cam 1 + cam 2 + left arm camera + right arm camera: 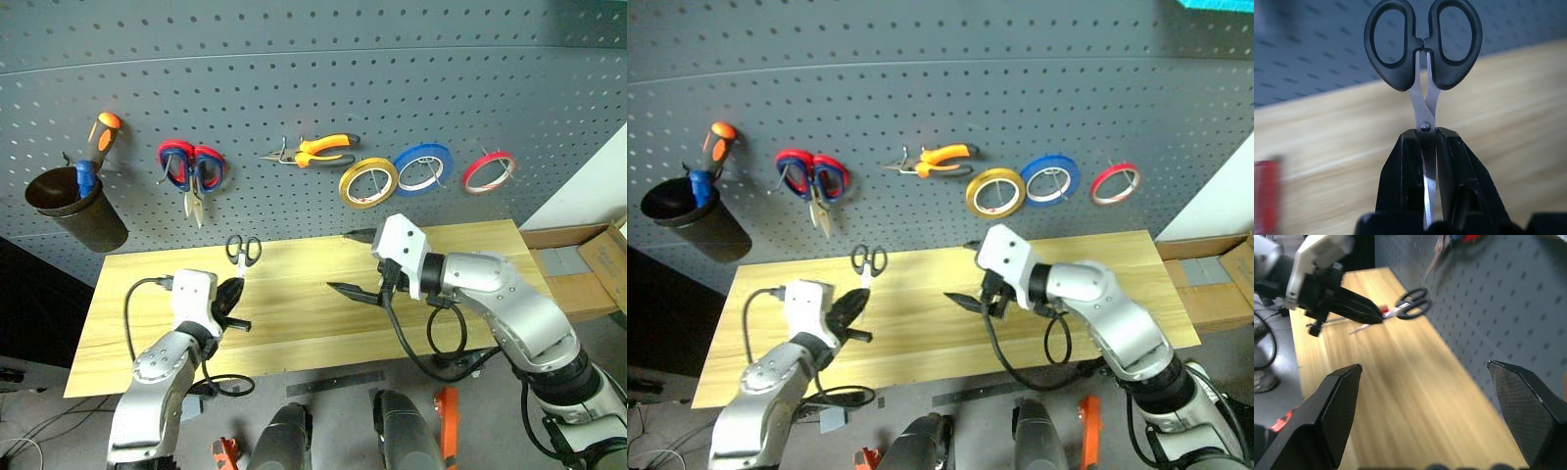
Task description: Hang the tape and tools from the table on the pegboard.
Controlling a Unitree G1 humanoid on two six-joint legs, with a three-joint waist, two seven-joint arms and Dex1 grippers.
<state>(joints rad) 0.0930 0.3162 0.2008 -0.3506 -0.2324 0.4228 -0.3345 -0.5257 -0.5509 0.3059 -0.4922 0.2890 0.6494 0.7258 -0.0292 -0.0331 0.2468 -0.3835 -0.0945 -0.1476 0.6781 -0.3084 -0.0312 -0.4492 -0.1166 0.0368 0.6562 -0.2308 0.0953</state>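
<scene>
The left gripper [233, 292] is clamping the black-handled scissors [243, 251] by the blades, handles pointing up, above the worktop [294, 323] near its rear edge, toward the left end. The right gripper [364, 264] is hovering with fingers spread wide and nothing between them over the middle of the worktop. The yellowish tape [367, 182] and orange-handled pliers [315, 150] are hanging on the pegboard [313, 78]. A red object [1266, 196] is lying on the worktop.

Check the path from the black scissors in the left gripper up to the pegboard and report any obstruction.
Nothing visible blocks it. The left gripper holds the black scissors by the blades, handles up, just in front of the pegboard; bare board lies directly behind them, below the red-and-blue scissors.
</scene>
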